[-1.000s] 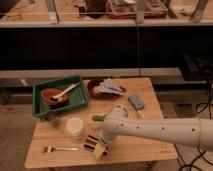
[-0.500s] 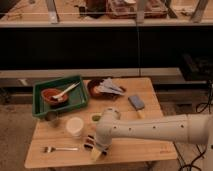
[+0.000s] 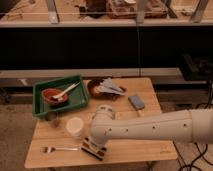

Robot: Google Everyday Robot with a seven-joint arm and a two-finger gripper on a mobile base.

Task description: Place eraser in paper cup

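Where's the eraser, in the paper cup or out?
Out. The eraser lies flat on the table, beside the upright paper cup. The gripper is down over it.

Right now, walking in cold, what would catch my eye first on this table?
The thick cream robot arm stretched in from the right across the front of the wooden table, its gripper down at the striped eraser by the front edge. Then the green tray at back left holding a red-brown bowl, and the paper cup just left of the arm.
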